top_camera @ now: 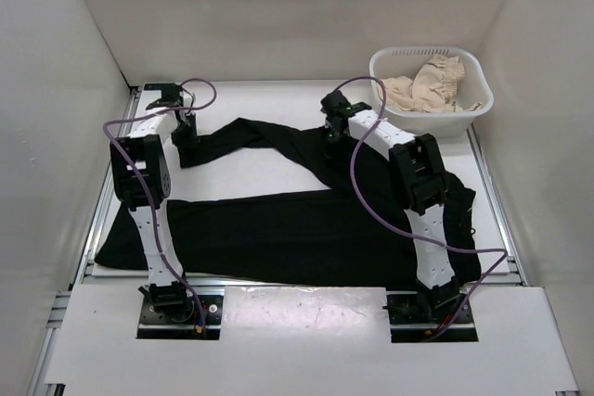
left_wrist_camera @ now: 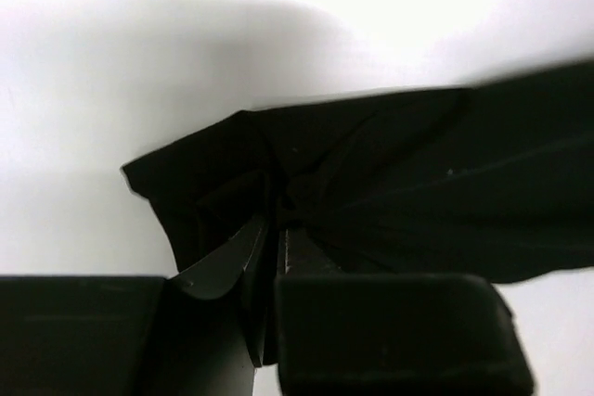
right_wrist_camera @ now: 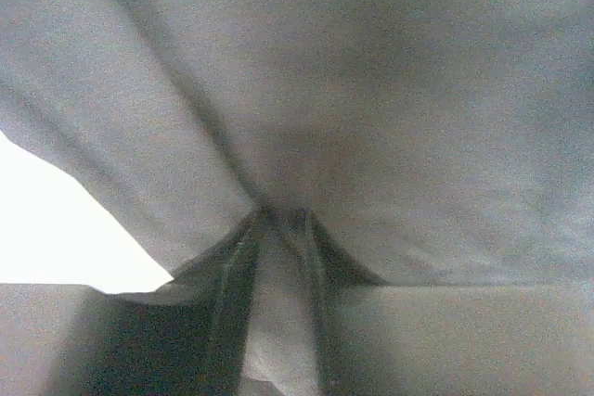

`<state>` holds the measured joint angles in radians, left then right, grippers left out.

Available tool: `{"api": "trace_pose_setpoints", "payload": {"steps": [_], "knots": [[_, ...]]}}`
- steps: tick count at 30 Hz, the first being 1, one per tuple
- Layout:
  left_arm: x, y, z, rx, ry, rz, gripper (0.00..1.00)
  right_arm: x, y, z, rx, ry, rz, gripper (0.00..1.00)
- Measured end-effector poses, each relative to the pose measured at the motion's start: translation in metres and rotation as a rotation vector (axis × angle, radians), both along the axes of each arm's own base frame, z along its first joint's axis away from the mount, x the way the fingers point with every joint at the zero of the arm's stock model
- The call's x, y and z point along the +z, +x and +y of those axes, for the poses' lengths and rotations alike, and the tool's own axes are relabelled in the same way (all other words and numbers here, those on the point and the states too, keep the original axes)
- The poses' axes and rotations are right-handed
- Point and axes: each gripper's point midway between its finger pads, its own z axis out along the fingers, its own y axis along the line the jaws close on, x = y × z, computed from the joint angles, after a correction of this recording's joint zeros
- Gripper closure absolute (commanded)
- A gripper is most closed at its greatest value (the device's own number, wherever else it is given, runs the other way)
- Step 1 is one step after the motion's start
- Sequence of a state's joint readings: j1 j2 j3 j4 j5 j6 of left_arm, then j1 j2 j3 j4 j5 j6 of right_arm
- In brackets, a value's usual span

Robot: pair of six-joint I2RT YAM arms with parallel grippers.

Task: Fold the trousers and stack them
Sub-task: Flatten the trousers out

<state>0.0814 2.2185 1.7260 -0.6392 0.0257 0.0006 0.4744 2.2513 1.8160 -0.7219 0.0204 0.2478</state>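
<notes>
Top view: the trousers (top_camera: 278,229) lie spread on the white table (top_camera: 278,104). One leg lies flat along the near edge btw the arm bases, the other runs diag. to the far left, and the two join at the right under the right arm. The left gripper (top_camera: 186,132) sits at the far leg's end, the right gripper (top_camera: 331,134) further along the same leg, approx. mid-table; jaw state isn't readable from up here. Only this view shows the white basket (top_camera: 475,90) w/ a beige cloth (top_camera: 429,85) at far right, apart from the trousers. Left wrist cam fills the gap: fingers (left_wrist_camera: 218,266) are pressed together, pinching the leg's end, which crumples at the tips, w/ bare table beyond. Right wrist cam: fabric fills nearly the whole frame, washed out to grey. Fingers (right_wrist_camera: 232,266) are nipped on a small ridge of it, creases radiating from the tips.
</notes>
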Motion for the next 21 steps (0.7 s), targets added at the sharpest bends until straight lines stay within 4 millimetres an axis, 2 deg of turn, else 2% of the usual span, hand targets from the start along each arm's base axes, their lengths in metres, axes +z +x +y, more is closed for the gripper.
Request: {"api": "trace_pose_setpoints", "payload": {"steps": [1,3,5,10,12,15,17,20,21], "knots": [[0.001,-0.008,0.000,0.002,0.001,0.009,0.80,0.000,-0.004,0.008,0.019,0.006,0.001,1.00],[0.009,-0.024,0.000,0.006,0.004,0.022,0.81,-0.002,-0.014,0.022,0.057,0.013,-0.002,1.00],[0.026,-0.035,0.001,0.009,0.010,0.000,0.83,-0.001,-0.032,0.028,0.093,0.015,-0.007,1.00],[0.089,-0.056,0.008,0.030,0.028,-0.134,0.84,0.006,-0.094,0.009,0.156,-0.035,0.020,1.00],[0.104,-0.073,0.009,0.038,0.036,-0.171,0.84,0.008,-0.110,-0.001,0.163,-0.050,0.023,1.00],[0.097,-0.108,0.009,0.049,0.046,-0.152,0.68,0.006,-0.127,-0.014,0.166,-0.078,0.027,1.00],[0.076,-0.135,0.005,0.044,0.049,-0.095,0.58,0.000,-0.134,-0.020,0.167,-0.105,0.036,0.99],[0.033,-0.187,-0.003,0.033,0.049,0.064,0.55,-0.003,-0.138,-0.022,0.163,-0.128,0.039,0.96],[0.025,-0.200,-0.004,0.029,0.043,0.115,0.49,-0.003,-0.138,-0.022,0.162,-0.130,0.034,0.94]]}}
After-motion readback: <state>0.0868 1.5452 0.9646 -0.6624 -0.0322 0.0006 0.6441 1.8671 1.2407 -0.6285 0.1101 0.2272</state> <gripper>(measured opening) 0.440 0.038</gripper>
